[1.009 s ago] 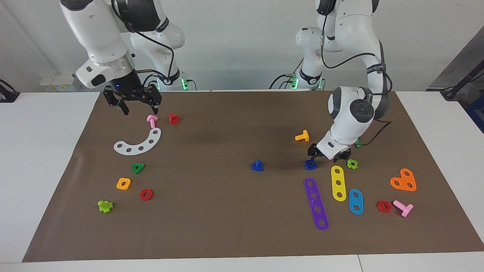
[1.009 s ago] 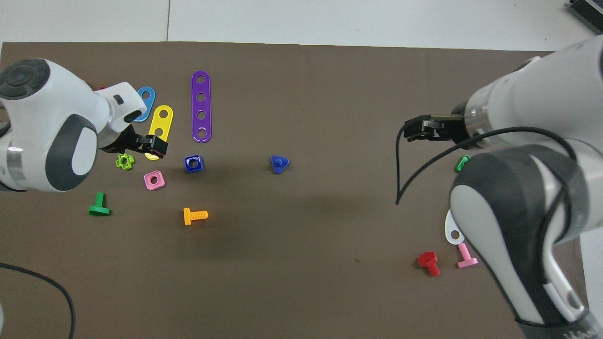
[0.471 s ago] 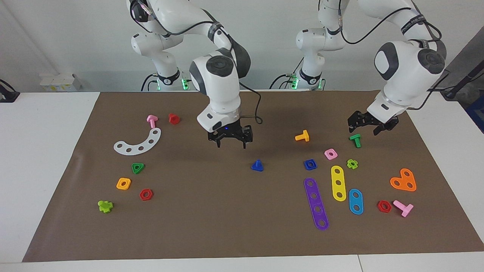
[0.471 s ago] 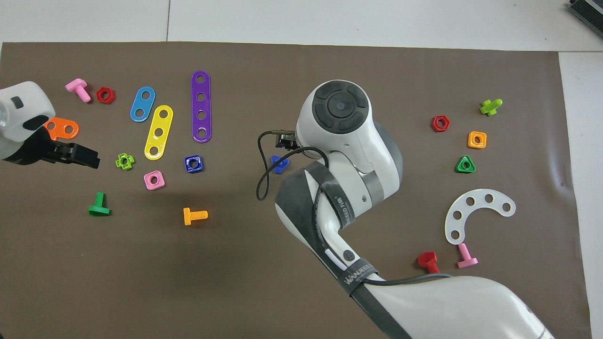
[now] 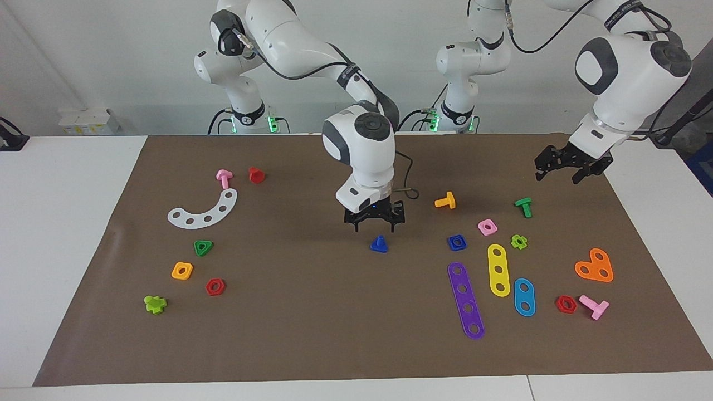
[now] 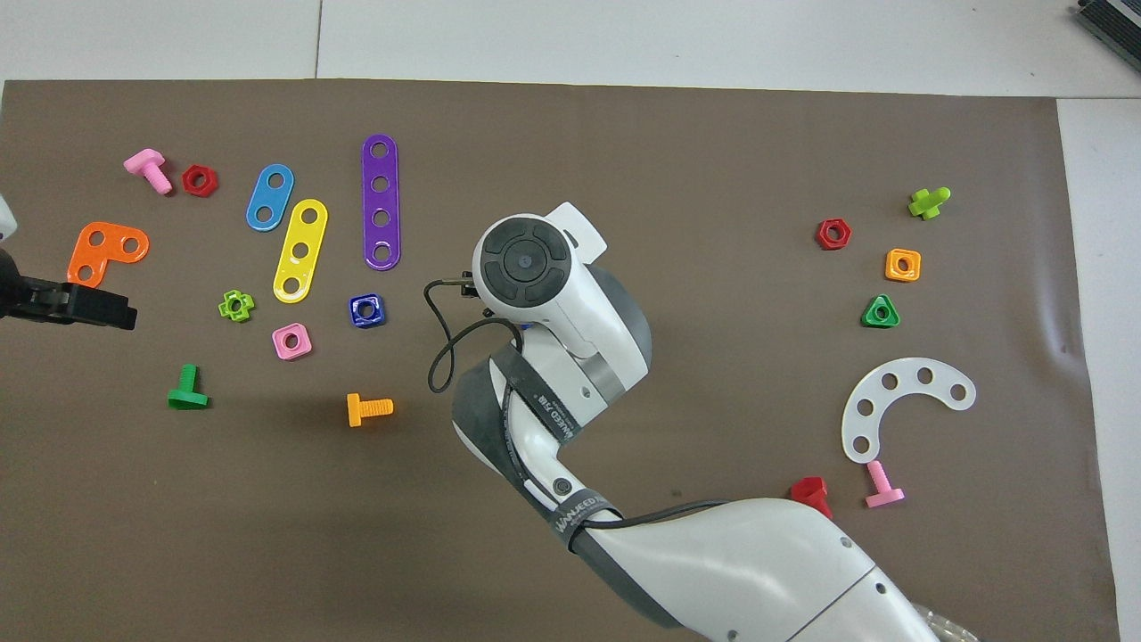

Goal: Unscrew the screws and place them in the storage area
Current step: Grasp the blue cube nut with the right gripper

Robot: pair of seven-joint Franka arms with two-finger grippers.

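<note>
Dark-blue bolt [image 5: 379,244] stands head-down on the brown mat [image 5: 312,328] near mid-table, stem upright, well apart from the blue square nut [image 5: 457,242]. Right gripper [image 5: 375,225] hangs directly over it with fingers spread, empty and not touching. Left gripper [image 5: 568,170] waits raised, fingers apart and empty, toward the left arm's end of the table. Judged light, rigid and smooth plastic, the bolt is best pinched across the threaded stem; the tapering stem may slip under a shallow grip.
</note>
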